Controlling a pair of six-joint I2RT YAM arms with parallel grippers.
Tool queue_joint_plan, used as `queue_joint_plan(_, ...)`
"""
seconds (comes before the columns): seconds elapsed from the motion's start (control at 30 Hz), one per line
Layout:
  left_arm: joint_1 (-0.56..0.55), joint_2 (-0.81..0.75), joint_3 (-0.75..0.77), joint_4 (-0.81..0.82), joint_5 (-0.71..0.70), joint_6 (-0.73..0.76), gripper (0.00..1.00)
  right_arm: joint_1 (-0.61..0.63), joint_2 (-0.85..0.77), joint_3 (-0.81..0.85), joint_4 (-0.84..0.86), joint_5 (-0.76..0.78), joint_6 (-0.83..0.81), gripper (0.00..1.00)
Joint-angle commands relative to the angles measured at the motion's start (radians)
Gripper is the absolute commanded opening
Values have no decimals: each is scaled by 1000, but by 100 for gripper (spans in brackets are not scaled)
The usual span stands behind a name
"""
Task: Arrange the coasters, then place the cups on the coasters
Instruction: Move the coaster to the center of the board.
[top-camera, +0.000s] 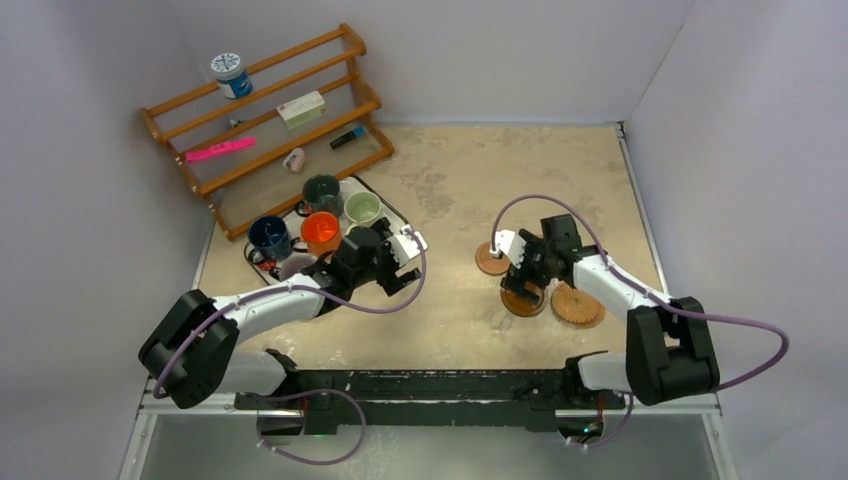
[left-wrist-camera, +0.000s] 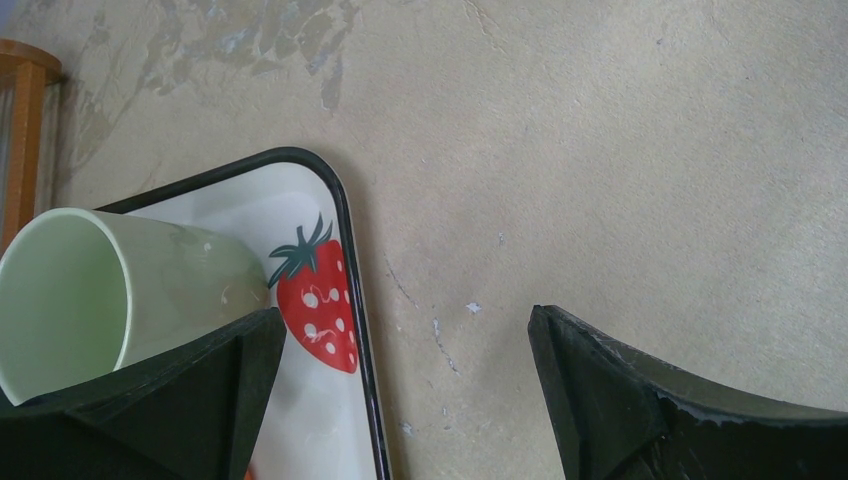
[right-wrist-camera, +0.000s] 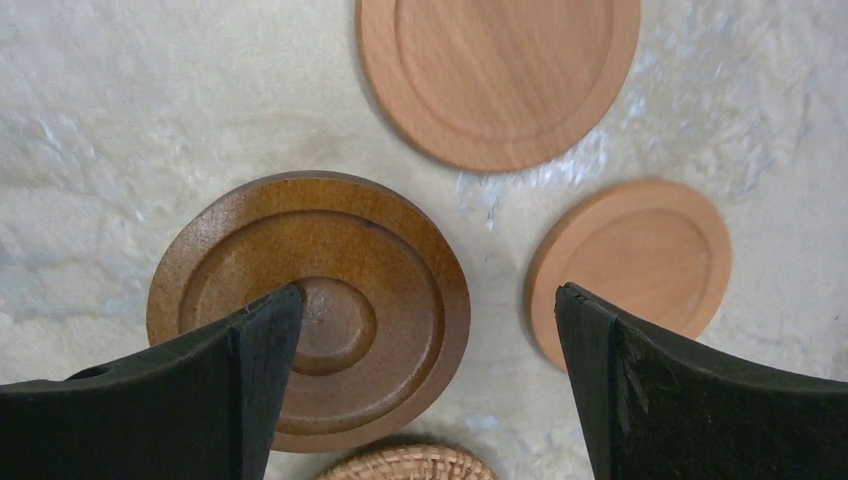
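Two pincers: both spread wide, nothing in either one.
Left pincer (left-wrist-camera: 405, 318): hanging over the right rim of the strawberry tray (left-wrist-camera: 347, 215). It's mostly bare table (left-wrist-camera: 600, 150) between the fingers.
Pale green cup (left-wrist-camera: 90, 290): on the tray, right at the left pincer's left finger. The fingertip overlaps its side in the wrist view, and I can't tell if they touch.
Other cups: the orange cup (top-camera: 321, 231), dark blue cup (top-camera: 269, 236) and dark grey-green cup (top-camera: 322, 192) sit on the tray, farther off to that pincer's left. The purple-grey cup (top-camera: 297, 266) is half hidden behind the arm.
Right pincer (right-wrist-camera: 428, 295): open, hovering low over the coasters.
Dark brown coaster (right-wrist-camera: 340, 240): under its left finger, reaching into the gap.
Near pale coaster (right-wrist-camera: 630, 250): at the right finger, partly under it.
Far pale coaster (right-wrist-camera: 500, 70): out ahead of the fingertips, close to the other two but not touching them.
Wicker coaster (right-wrist-camera: 410, 465): back toward the palm, between the fingers, right up against the dark one.
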Motion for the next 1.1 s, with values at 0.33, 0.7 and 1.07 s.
queue_joint_plan(0.33, 4, 4, 0, 43, 3, 30, 100, 120, -24, 51, -38, -84, 70, 99)
queue_joint_plan(0.7, 5, -4, -1, 38, 15, 27, 100, 55, -258, 100, -131, 5, 78, 99)
queue_joint_plan(1.07, 5, -21, -2, 34, 4, 25, 100, 56, -113, 8, 404, 88, 274, 99)
